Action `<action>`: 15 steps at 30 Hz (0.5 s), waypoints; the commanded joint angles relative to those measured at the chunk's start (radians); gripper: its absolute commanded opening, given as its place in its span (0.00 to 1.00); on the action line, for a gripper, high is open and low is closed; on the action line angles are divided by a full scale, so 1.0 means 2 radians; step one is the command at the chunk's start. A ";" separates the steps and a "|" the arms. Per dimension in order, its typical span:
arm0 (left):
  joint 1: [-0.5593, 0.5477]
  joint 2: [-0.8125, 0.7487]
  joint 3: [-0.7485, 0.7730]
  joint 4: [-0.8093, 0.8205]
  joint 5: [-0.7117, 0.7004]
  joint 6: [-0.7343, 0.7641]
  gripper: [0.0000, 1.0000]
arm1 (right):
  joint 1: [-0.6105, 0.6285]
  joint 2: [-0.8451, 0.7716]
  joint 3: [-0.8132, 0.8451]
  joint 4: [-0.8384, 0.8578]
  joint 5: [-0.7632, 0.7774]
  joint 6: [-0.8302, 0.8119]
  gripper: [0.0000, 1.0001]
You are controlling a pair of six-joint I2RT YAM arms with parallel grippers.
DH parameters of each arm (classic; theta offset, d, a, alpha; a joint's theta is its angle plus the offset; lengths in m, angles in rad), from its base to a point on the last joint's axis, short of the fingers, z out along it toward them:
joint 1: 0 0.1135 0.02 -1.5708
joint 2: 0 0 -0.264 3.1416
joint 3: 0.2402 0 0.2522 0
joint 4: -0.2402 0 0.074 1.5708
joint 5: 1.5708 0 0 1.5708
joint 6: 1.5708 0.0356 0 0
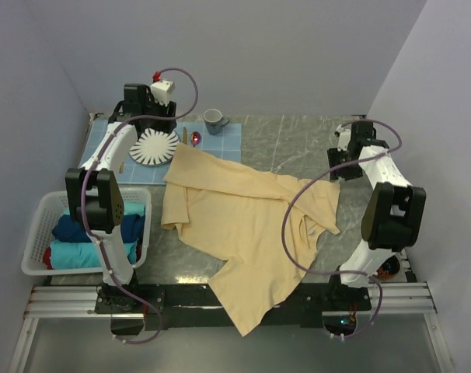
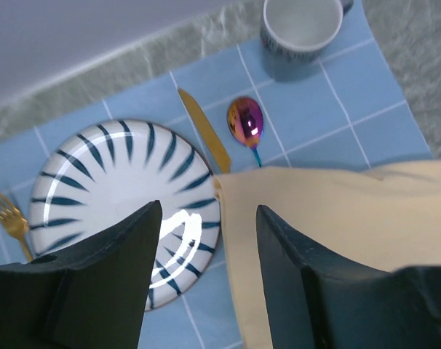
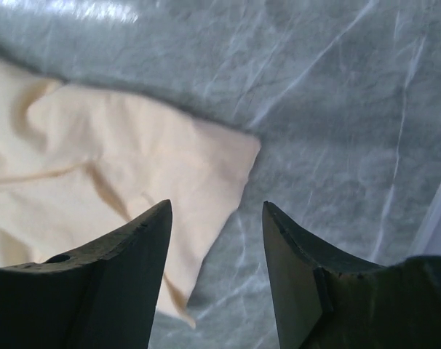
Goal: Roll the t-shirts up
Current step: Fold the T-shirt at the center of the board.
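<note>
Where a grey, veined, stone-look tabletop [image 1: 298,144] sits boxed by plain lilac walls [image 1: 259,47]: one pale yellow t-shirt [image 1: 243,217], soft, creased, spread out, one end overhanging the near edge. Its far-left corner lies on a blue gridded placemat [image 1: 224,144], just beside a round striped plate [image 2: 118,182]. Left gripper [image 2: 208,211]: jaws spread, empty, above that corner. Right gripper [image 3: 217,207]: jaws spread, empty, above the shirt's far-right corner. Teal and navy t-shirts [image 1: 88,252]: heaped in a white slatted basket [image 1: 33,233], left side.
</note>
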 commanded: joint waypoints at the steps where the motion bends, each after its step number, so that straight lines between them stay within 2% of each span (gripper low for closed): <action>1: -0.001 0.006 0.012 -0.023 0.009 -0.037 0.60 | -0.035 0.042 0.064 0.003 -0.026 0.019 0.59; 6: -0.001 0.006 0.002 -0.030 -0.004 -0.019 0.60 | -0.045 0.098 0.095 -0.020 -0.046 0.002 0.53; 15: -0.001 0.027 0.023 -0.051 -0.021 -0.016 0.59 | -0.044 0.165 0.118 -0.046 -0.056 -0.006 0.50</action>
